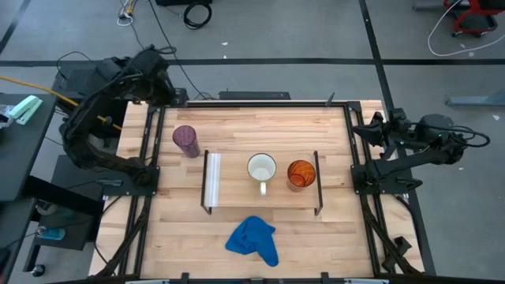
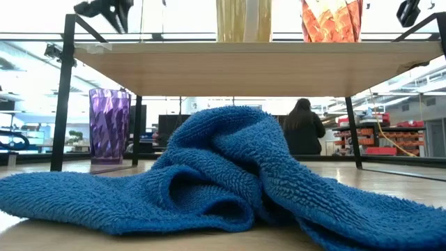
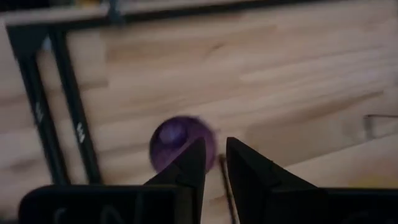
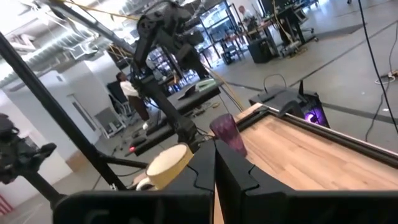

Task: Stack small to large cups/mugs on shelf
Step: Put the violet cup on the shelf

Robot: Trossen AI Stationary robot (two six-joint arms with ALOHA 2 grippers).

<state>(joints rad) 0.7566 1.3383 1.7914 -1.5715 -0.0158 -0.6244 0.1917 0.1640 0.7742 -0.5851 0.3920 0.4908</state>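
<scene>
High view: white mug (image 1: pixel 262 167) upright on shelf (image 1: pixel 237 188), handle toward blue cloth (image 1: pixel 254 240).

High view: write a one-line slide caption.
White handled mug and translucent orange cup on low light-wood shelf; translucent purple cup beside it.

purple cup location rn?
High view: the purple cup stands on the tabletop off the shelf, just past its white-strip end on the left arm's side. The white mug is its nearest cup.
</scene>
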